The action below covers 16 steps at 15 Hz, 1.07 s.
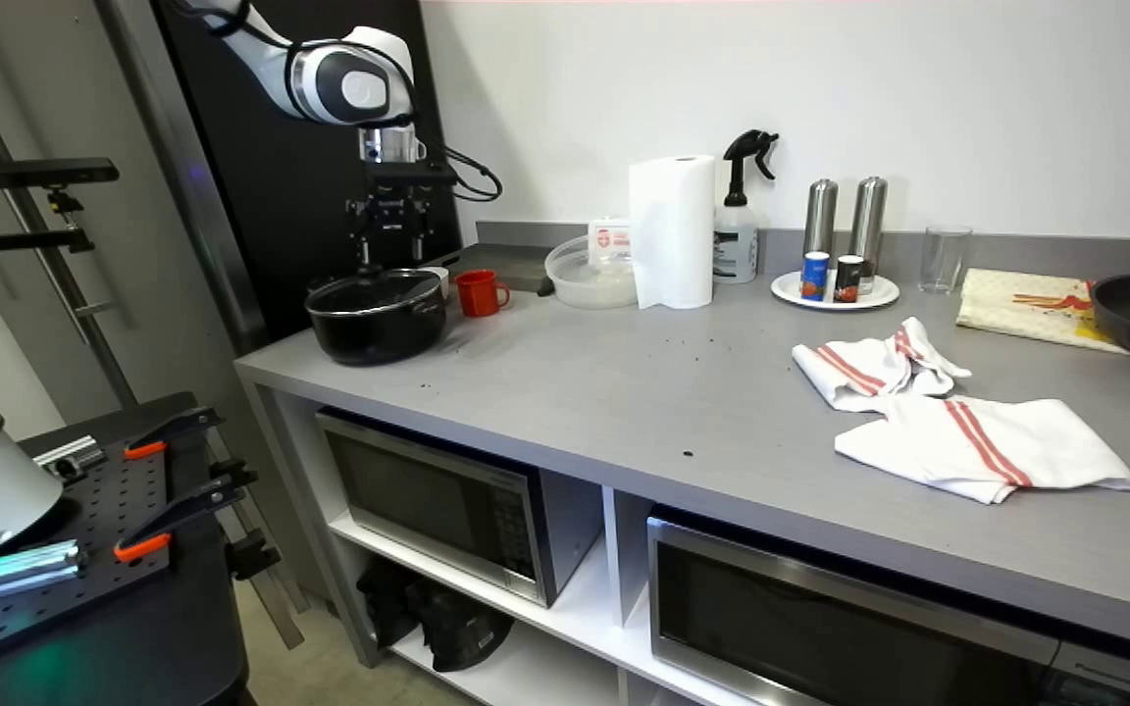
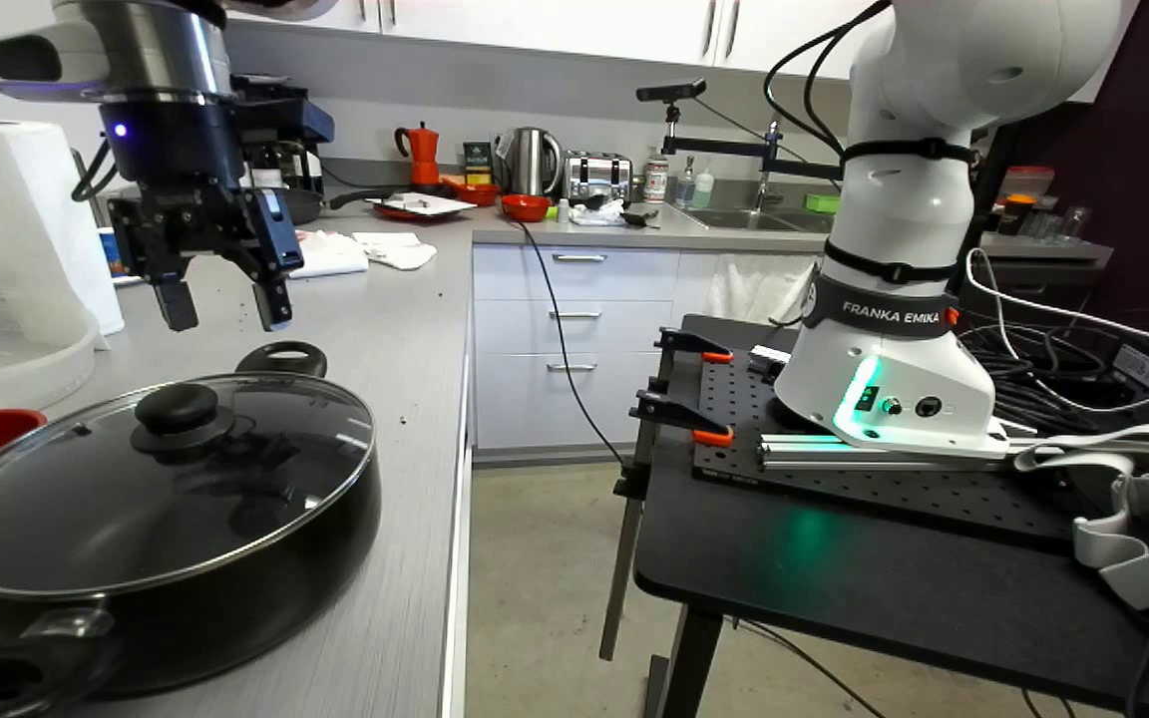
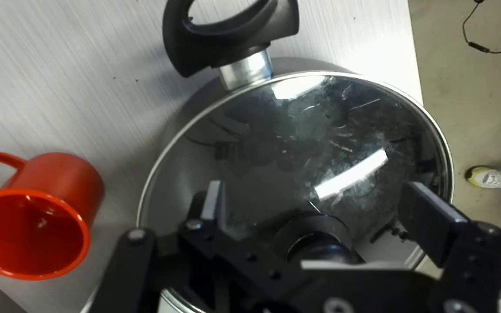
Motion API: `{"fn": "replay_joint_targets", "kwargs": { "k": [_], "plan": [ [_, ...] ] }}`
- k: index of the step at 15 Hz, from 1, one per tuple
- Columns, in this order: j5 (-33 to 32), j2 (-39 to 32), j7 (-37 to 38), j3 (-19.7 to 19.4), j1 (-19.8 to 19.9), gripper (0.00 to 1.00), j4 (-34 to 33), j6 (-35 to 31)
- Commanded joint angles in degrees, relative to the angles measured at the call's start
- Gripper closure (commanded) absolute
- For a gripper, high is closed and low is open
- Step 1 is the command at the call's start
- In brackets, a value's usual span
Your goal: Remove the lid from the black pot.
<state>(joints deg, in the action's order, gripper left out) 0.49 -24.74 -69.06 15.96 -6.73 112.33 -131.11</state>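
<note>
The black pot (image 1: pixel 379 336) stands upright near the end of the counter; it also shows in an exterior view (image 2: pixel 275 598). Its glass lid (image 2: pixel 126 519) with a metal rim lies on top and shows in the wrist view (image 3: pixel 272 148). The lid's round black knob (image 2: pixel 176 407) sticks up at its middle; in the wrist view the knob (image 3: pixel 322 248) is partly hidden by the gripper. My gripper (image 2: pixel 225 311) points down above the lid, open and empty. In the wrist view its fingers (image 3: pixel 320 202) are wide apart, one either side of the knob, not touching it.
A red mug (image 3: pixel 28 234) stands close beside the pot. A clear plastic bowl (image 1: pixel 592 275), a paper towel roll (image 1: pixel 673 233) and a spray bottle (image 1: pixel 737 230) stand along the wall. White towels (image 1: pixel 977 431) lie farther along the counter. The pot's handle (image 3: pixel 228 39) sticks out sideways.
</note>
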Motion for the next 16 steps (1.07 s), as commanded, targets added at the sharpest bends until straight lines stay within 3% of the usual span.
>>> {"fn": "replay_joint_targets", "kwargs": {
  "k": [1,16],
  "plan": [
    [-1.0,-1.07,-1.0,0.71,-1.31,0.0,-1.02,-0.27],
    [-2.24,-4.84,-2.1,2.93,-4.92,0.0,-1.78,-2.63]
  ]
}}
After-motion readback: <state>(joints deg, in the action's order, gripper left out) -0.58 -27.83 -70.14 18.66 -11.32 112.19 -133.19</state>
